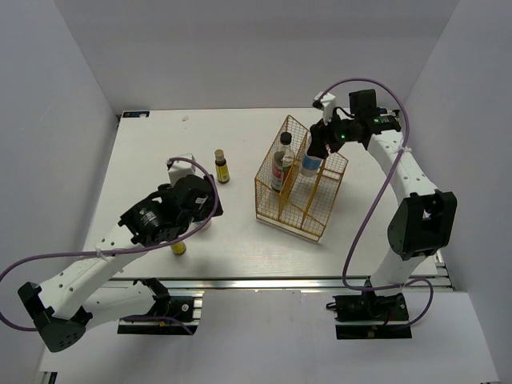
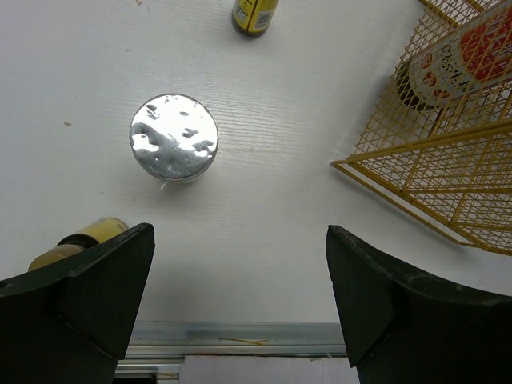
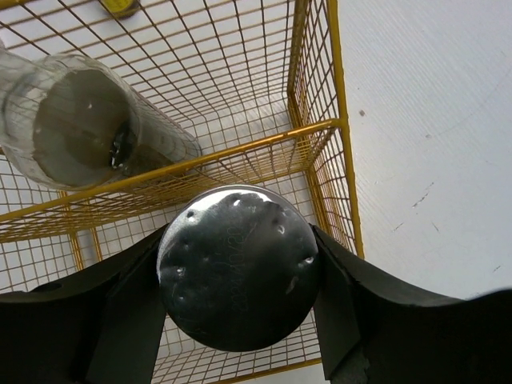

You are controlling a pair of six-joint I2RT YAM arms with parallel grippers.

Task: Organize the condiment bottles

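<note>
My left finger [image 2: 88,296] hides part of one amber bottle [image 2: 84,238]. The other amber bottle [image 2: 254,14] runs off the top edge.

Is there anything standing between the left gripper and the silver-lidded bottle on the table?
Nothing visible. Only bare table lies between the open left gripper and the silver-lidded bottle; an amber bottle sits aside, by one finger.

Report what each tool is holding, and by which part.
The right tool grips a silver-lidded white bottle by the sides of its lid. The left tool is open and holds nothing.
</note>
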